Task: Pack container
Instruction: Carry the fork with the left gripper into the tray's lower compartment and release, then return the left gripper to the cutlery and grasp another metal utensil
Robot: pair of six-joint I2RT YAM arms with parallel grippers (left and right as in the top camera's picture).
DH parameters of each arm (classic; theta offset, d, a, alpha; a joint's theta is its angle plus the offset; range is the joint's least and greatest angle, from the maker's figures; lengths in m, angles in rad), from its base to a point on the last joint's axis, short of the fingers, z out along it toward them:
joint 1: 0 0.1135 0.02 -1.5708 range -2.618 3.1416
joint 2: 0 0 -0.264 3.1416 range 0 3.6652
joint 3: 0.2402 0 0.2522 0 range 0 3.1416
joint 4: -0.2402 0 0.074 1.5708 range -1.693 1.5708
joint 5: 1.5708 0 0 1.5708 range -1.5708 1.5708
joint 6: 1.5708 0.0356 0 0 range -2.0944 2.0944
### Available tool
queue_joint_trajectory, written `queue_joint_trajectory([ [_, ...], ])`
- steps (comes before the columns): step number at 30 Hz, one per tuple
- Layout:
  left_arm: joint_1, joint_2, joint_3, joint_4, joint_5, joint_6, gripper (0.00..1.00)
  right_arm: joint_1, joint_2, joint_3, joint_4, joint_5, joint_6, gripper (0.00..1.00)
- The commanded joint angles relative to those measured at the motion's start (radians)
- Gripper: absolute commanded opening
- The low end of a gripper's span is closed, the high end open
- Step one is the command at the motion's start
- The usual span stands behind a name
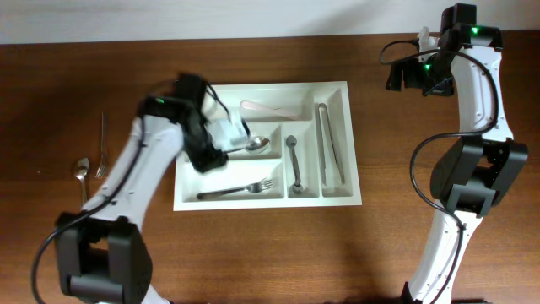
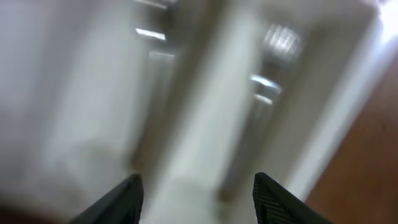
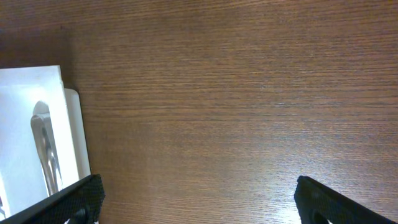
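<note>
Hovering over the white moulded-plastic container [image 1: 278,87] at centre-table, the left gripper [image 1: 236,139] has its fingers parted, seemingly empty, a shiny spoon [image 1: 257,143] just beside them. A slim steel fork [image 1: 103,142] and second spoon [image 1: 82,171] lie front-to-back on the wooden table [image 1: 270,253] off its left, nearer that arm; the right gripper [image 3: 199,205] gapes wide beyond the container's right.

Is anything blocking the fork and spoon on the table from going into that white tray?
No object visibly does. Only bare table lies between the fork, the spoon and the container; the robot's own left arm crosses above that strip.
</note>
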Motion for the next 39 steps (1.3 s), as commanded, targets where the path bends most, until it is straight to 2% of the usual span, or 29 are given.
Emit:
queue_joint_trajectory([
  [1, 0.119, 0.001, 0.13, -0.008, -0.021, -0.232, 0.59, -0.006, -0.048, 0.024, 0.0, -0.002, 0.008, 0.99],
  [7, 0.317, 0.002, 0.172, -0.011, -0.248, -0.465, 0.6, -0.006, -0.048, 0.024, 0.0, -0.002, 0.008, 0.99],
  [13, 0.497, 0.027, 0.172, 0.059, -0.285, -0.612, 0.61, -0.006, -0.048, 0.024, 0.0, -0.002, 0.008, 0.99],
  [14, 0.519, 0.04, 0.172, 0.077, -0.279, -0.618, 0.65, -0.006, -0.049, 0.024, 0.0, -0.002, 0.008, 0.99],
  [19, 0.58, 0.131, 0.172, 0.138, -0.27, -0.618, 0.72, -0.006, -0.048, 0.024, 0.0, -0.002, 0.008, 0.99],
  [28, 0.592, 0.33, 0.172, 0.218, -0.259, -0.614, 0.71, -0.006, -0.049, 0.024, 0.0, -0.002, 0.008, 0.99],
  [31, 0.592, 0.381, 0.172, 0.226, -0.26, -0.614, 0.66, -0.006, -0.048, 0.024, 0.0, -0.002, 0.008, 0.99],
  [33, 0.592, 0.406, 0.172, 0.225, -0.26, -0.614, 0.52, -0.006, -0.048, 0.024, 0.0, -0.002, 0.008, 0.99],
  [36, 0.592, 0.438, 0.172, 0.225, -0.26, -0.614, 0.41, -0.006, -0.049, 0.024, 0.0, -0.002, 0.008, 0.98],
  [39, 0.592, 0.452, 0.172, 0.225, -0.26, -0.614, 0.27, -0.006, -0.048, 0.024, 0.0, -0.002, 0.008, 0.99],
])
